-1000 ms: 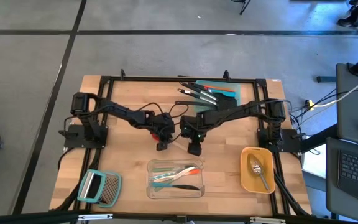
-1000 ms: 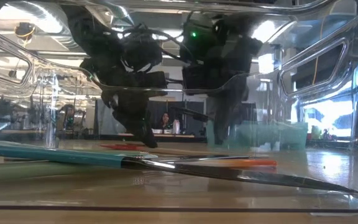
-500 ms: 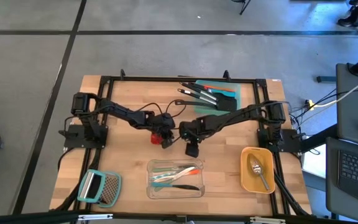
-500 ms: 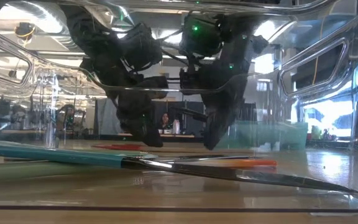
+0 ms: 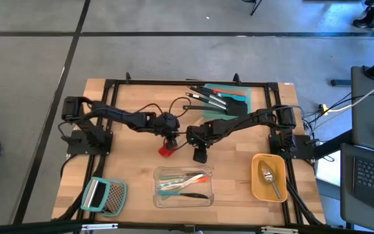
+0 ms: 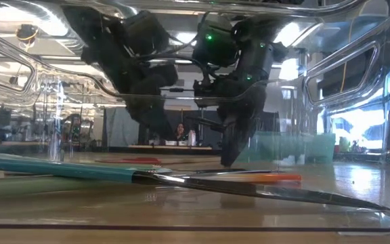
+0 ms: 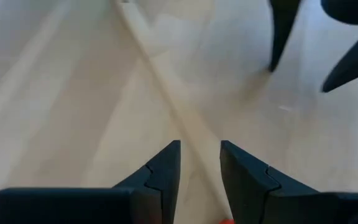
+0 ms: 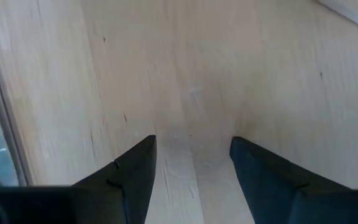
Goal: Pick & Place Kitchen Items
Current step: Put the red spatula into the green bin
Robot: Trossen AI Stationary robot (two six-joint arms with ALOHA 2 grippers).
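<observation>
Wooden butcher-block table (image 5: 135,97) with a black frame bolted round it, sitting on a grey floor with dark seam lines. Both arms meet near the middle of the table. The left gripper (image 5: 169,138) hangs over a wooden-handled red spatula (image 5: 166,151), and in its wrist view the 2 fingers (image 7: 164,167) sit either side of the pale wooden handle with a narrow gap, a speck of red at the bottom edge; can't tell whether they actually pinch it or just straddle it. The right gripper (image 5: 200,155) is just beside it, toward the front edge, jaws spread wide with nothing but bare wood between them. Rest of the kitchen items: a bunch of black slotted spatulas (image 5: 206,97) with steel handles lie in the teal container (image 5: 236,107) at the back edge, a few slim teal, orange and green tools (image 5: 182,182) are in the clear container (image 5: 160,198) at the front edge, and a silver spoon (image 5: 269,177) sits in the yellow container (image 5: 257,188) by the front right corner. A flat grater (image 5: 112,197) with a teal handle is at the front left corner. The low view looks through the clear container into a workshop-type room with ceiling lights, and a person (image 6: 179,131) is visible far back.
</observation>
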